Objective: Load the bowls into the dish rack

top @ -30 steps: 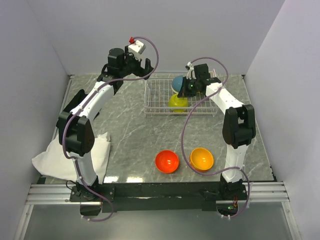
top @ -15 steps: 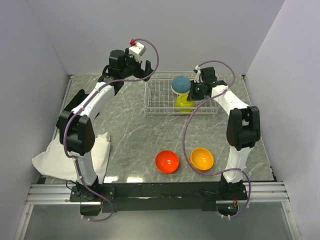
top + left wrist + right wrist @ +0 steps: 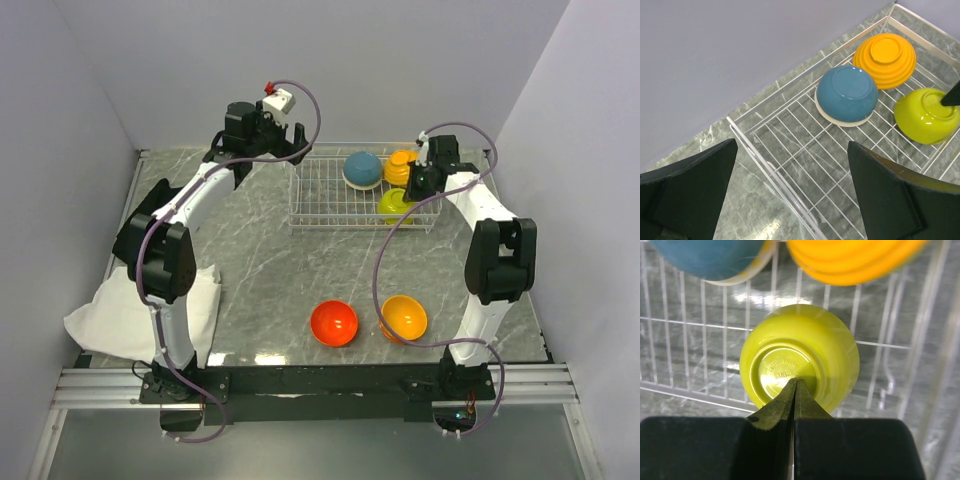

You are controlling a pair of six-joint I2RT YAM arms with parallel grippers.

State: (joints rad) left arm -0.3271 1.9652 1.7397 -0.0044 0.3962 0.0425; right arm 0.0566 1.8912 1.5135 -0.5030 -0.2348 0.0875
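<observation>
The dish rack [image 3: 320, 196] stands at the back of the table. Three bowls lie upside down in its right half: a teal-blue bowl [image 3: 361, 168], an orange bowl [image 3: 400, 166] and a lime green bowl [image 3: 392, 206]. My right gripper [image 3: 795, 381] is shut, its tips pressed on the upturned base of the lime green bowl [image 3: 800, 360]. My left gripper [image 3: 790, 200] hangs open above the rack's left edge [image 3: 771, 176], holding nothing. Two more bowls sit upright on the table in front: an orange-red one [image 3: 334, 323] and an orange one [image 3: 404, 317].
A white cloth [image 3: 130, 315] lies crumpled at the front left beside the left arm's base. Grey walls close in the back and both sides. The rack's left half [image 3: 805, 145] holds no bowls.
My right gripper has travelled to the right along the rack, and the lime green bowl has slid right with it. The orange bowl in the rack has come into view. The left arm shifted slightly.
</observation>
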